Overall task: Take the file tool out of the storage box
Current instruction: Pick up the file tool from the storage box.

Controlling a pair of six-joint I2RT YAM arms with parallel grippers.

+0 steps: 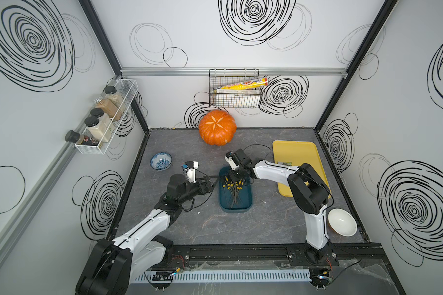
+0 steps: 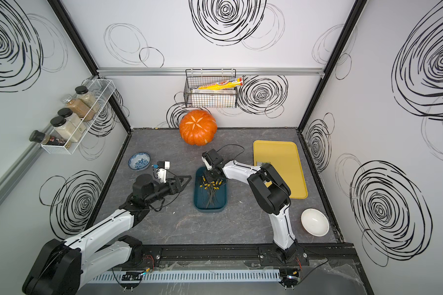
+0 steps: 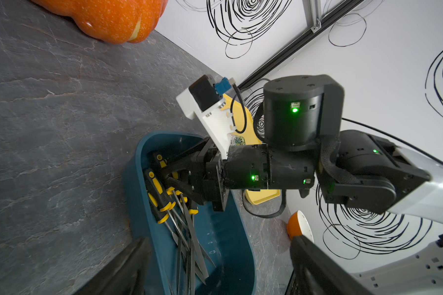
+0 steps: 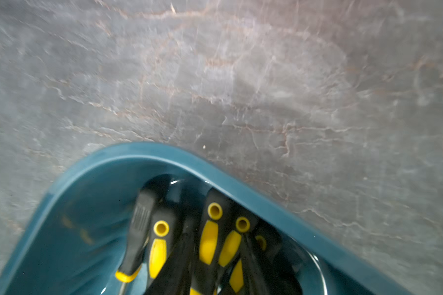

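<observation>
The dark teal storage box (image 1: 235, 210) (image 2: 210, 210) sits mid-table and holds several file tools (image 1: 234, 194) (image 2: 210, 194) with black-and-yellow handles, their blades crossing. My right gripper (image 1: 232, 178) (image 2: 207, 180) reaches down into the box's far end. In the right wrist view its dark fingers (image 4: 179, 255) are still part open around the file tool handles (image 4: 209, 242) beside the box wall (image 4: 100, 163). The left wrist view shows the same gripper (image 3: 172, 176) over the files (image 3: 187, 229). My left gripper (image 1: 215, 180) (image 2: 187, 180) (image 3: 220, 270) hovers wide open and empty at the box's left side.
An orange pumpkin (image 1: 217, 130) stands at the back. A flat yellow tray (image 1: 297, 158) lies under the right arm, and a white bowl (image 1: 342, 222) sits at the front right. A blue patterned bowl (image 1: 161, 161) is at the left. A black wire basket (image 1: 234, 94) hangs on the back wall.
</observation>
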